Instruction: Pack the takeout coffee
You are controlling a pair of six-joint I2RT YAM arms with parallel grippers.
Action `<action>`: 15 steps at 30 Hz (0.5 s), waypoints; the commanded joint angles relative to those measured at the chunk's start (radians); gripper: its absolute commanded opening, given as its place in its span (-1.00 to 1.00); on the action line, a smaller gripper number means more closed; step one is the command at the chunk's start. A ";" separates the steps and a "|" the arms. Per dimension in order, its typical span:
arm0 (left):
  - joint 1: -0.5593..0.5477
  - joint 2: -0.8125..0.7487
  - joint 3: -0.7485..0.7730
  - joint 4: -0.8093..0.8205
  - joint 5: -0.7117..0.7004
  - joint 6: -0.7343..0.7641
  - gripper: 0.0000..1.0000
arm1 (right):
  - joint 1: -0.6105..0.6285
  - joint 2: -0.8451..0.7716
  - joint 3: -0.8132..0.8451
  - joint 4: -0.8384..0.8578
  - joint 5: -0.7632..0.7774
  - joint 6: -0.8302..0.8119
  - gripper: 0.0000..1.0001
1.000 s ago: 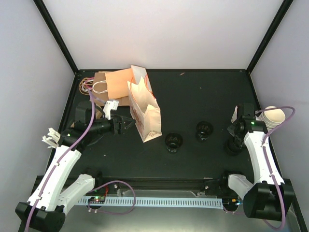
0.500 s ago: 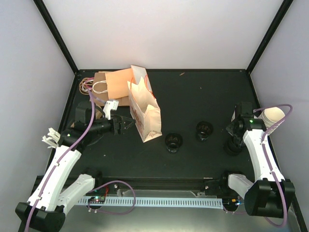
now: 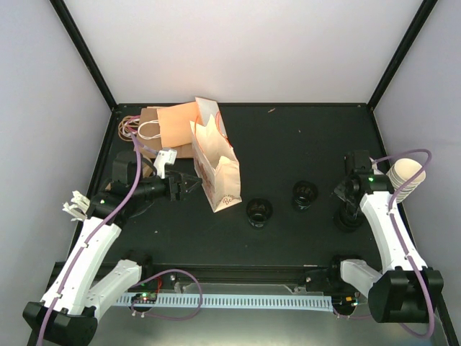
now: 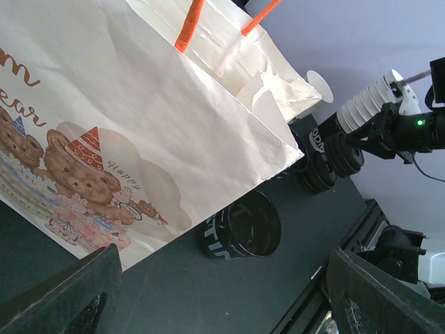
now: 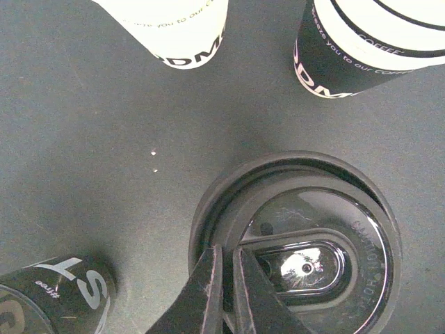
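the right pincer (image 5: 224,278), clenched at the rim of a black lid (image 5: 306,229), is shifted slightly left, away from the cup stack (image 3: 407,175). the left pincer (image 3: 193,184) is kept spread, unmoved.

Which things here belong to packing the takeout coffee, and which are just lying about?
For the job: takeout coffee cup; bear-print paper bag; black lids, at the shut right hand.
Lying about: stack of cream cups; flat bags at the back; black cups mid-table.

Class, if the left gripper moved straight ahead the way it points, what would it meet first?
The left gripper would most likely hit the side of the teddy-bear paper bag, close ahead.
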State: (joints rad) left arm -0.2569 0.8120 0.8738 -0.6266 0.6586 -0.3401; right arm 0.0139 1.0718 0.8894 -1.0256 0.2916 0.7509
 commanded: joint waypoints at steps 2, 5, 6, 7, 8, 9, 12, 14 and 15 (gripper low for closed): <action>-0.004 -0.002 0.001 0.029 0.018 0.000 0.67 | 0.019 0.009 0.029 -0.022 0.055 0.039 -0.98; -0.004 -0.004 0.002 0.023 0.018 0.006 0.67 | 0.027 -0.060 -0.021 0.057 0.023 0.014 -0.97; -0.004 -0.005 0.001 0.025 0.017 0.006 0.66 | 0.026 -0.065 -0.029 0.073 0.014 0.012 -0.97; -0.004 -0.004 -0.001 0.025 0.016 0.007 0.67 | 0.026 -0.048 -0.009 0.044 0.023 0.026 -0.98; -0.004 -0.003 0.001 0.025 0.017 0.007 0.66 | 0.027 -0.027 0.009 0.005 0.043 0.045 -0.98; -0.004 -0.002 0.004 0.024 0.018 0.005 0.67 | 0.027 -0.026 0.008 -0.001 0.047 0.045 -0.98; -0.004 -0.003 0.003 0.026 0.018 0.003 0.66 | 0.027 -0.043 -0.030 0.063 0.010 0.023 -0.98; -0.004 -0.004 0.005 0.025 0.019 0.006 0.66 | 0.026 -0.020 -0.012 0.019 0.025 0.040 -0.97; -0.004 -0.003 0.004 0.023 0.019 0.006 0.67 | 0.027 -0.024 -0.017 0.024 0.033 0.042 -0.98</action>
State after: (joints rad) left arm -0.2569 0.8120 0.8738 -0.6266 0.6590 -0.3401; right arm 0.0334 1.0416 0.8707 -1.0016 0.3019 0.7689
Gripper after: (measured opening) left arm 0.832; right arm 0.062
